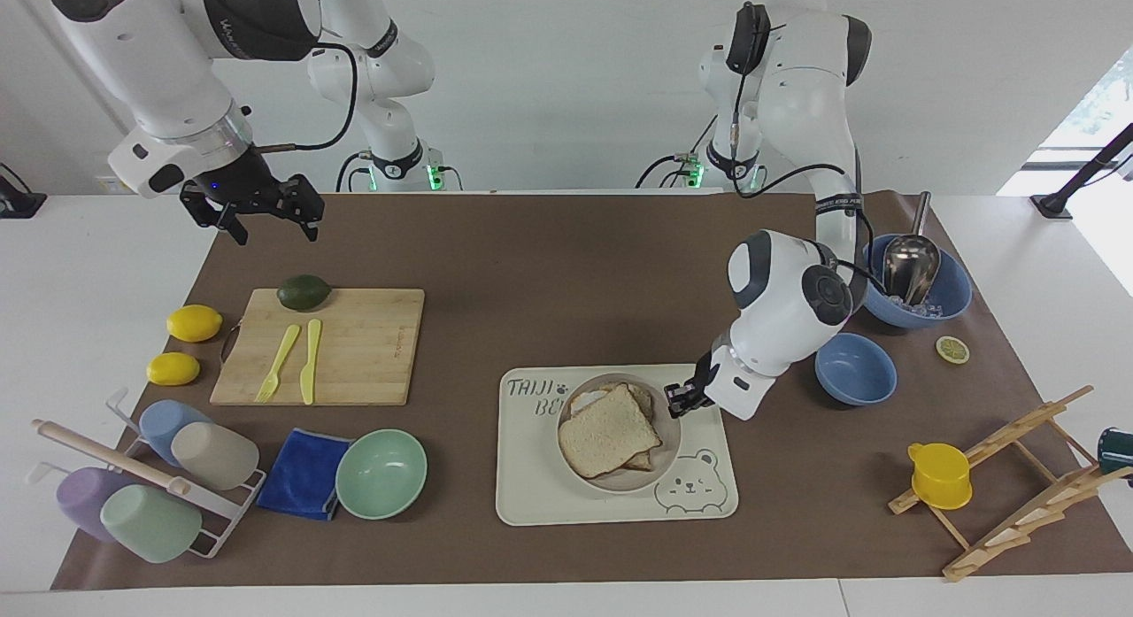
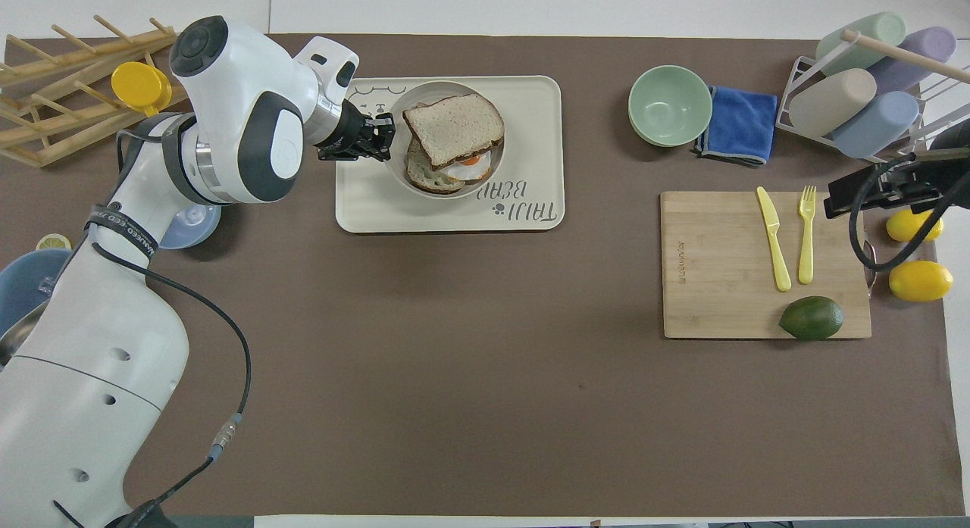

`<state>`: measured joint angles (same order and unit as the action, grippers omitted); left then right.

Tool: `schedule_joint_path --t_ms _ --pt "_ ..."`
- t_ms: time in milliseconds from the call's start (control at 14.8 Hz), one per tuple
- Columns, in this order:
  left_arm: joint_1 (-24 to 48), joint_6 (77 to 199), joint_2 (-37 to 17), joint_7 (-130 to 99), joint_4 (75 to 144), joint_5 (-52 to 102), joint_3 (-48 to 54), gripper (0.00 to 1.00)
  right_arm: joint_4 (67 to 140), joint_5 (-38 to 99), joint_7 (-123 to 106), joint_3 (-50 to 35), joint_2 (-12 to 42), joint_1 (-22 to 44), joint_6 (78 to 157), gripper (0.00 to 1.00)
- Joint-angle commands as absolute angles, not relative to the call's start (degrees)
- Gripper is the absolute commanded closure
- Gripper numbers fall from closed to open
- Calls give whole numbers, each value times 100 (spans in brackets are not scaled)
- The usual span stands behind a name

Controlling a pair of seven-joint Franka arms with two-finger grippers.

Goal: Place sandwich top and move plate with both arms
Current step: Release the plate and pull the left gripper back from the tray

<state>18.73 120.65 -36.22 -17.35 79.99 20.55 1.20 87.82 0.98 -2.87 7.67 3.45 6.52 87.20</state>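
The sandwich top (image 1: 609,431) (image 2: 453,126) lies on a toast slice with a fried egg (image 2: 470,167), askew, on the small round plate (image 1: 612,485) (image 2: 398,173). My left gripper (image 1: 680,400) (image 2: 383,138) is shut on the plate's rim at the side toward the left arm's end of the table. The plate is over the cream bear tray (image 1: 549,489) (image 2: 530,96); whether it rests on the tray I cannot tell. My right gripper (image 1: 275,232) (image 2: 879,189) waits open in the air over the mat by the cutting board, holding nothing.
A cutting board (image 1: 354,351) carries an avocado (image 1: 304,291), a yellow fork and a yellow knife. Two lemons (image 1: 193,323) lie beside it. A mint bowl (image 1: 381,473), blue cloth and cup rack stand at the right arm's end. Blue bowls (image 1: 854,367) and a wooden rack (image 1: 1018,475) stand at the left arm's end.
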Motion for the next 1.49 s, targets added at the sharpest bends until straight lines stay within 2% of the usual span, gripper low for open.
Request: schedule_joint_path --t_ms 0,406,474,541,947,1421 --pt "1890 12453 -3586 -1398 8252 2109 149 100 8807 123 -334 686 308 554 8692 0" --pt "1942 12876 -3463 -1125 8701 2109 141 100 8807 123 -334 686 308 554 8692 0" --pt "1942 12876 -3463 -1029 8701 2109 141 61 8807 123 -334 686 308 554 8684 0" --pt "1934 12893 -3463 -1011 8692 2118 132 1 8807 123 -334 686 308 554 8684 0" --pt "1846 12779 -3428 -1020 8455 1752 -8 0 8807 123 -334 686 308 554 8684 0" --pt "1793 11463 -2199 -1002 8499 907 -781 0 8807 123 -334 686 308 554 8684 0"
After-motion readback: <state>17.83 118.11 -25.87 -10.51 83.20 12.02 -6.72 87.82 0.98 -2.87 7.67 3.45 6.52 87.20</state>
